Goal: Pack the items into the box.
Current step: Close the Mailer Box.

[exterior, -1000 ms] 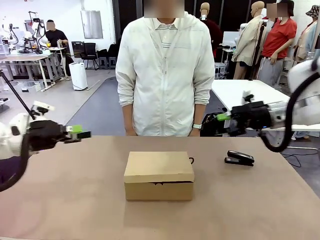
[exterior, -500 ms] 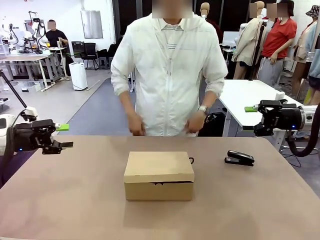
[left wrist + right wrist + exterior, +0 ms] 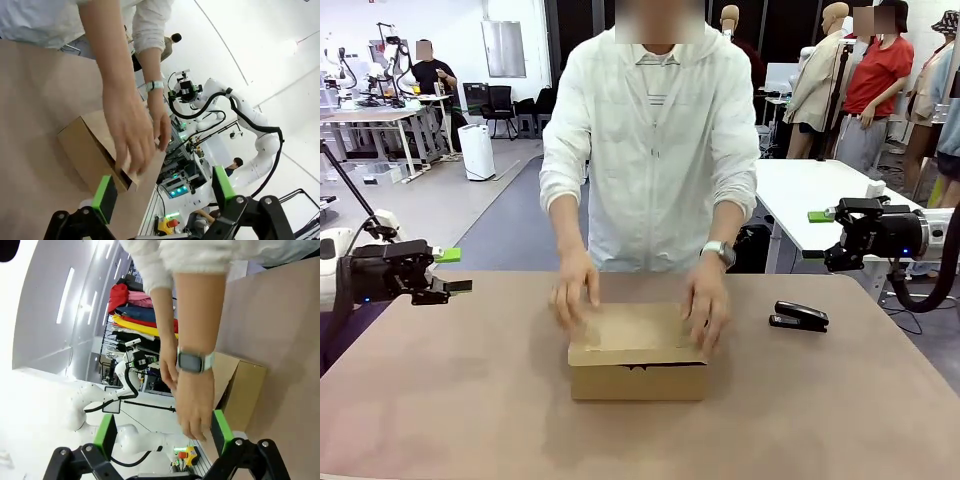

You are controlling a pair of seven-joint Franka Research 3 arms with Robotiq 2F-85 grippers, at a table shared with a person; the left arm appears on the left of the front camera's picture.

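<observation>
The box [image 3: 638,365] sits mid-table, a plain tan cardboard one, lid down, front wall facing the robot's side. Both of the person's hands are on it: one hand [image 3: 576,290] is over the lid's left part, fingers loose, and the other hand [image 3: 707,312], with a watch [image 3: 719,251] on its wrist, curls over the lid's right edge. Neither hand is clenched; the fingers point down, loosely bent, nothing held in them. In the left wrist view the same box [image 3: 95,150] lies tilted in the frame, with fingers over its top edge.

Out to the sides now. The left gripper [image 3: 448,271] hangs above the table's left edge, jaws spread wide, green pads apart, nothing between them, well clear of the box. The right gripper [image 3: 818,236] sits off the table's right side, raised, also gaping and empty. A black stapler [image 3: 799,316] lies on the table to the right of the box, near the watch-side hand but not touching it. The brown table [image 3: 440,400] spreads around it all.
</observation>
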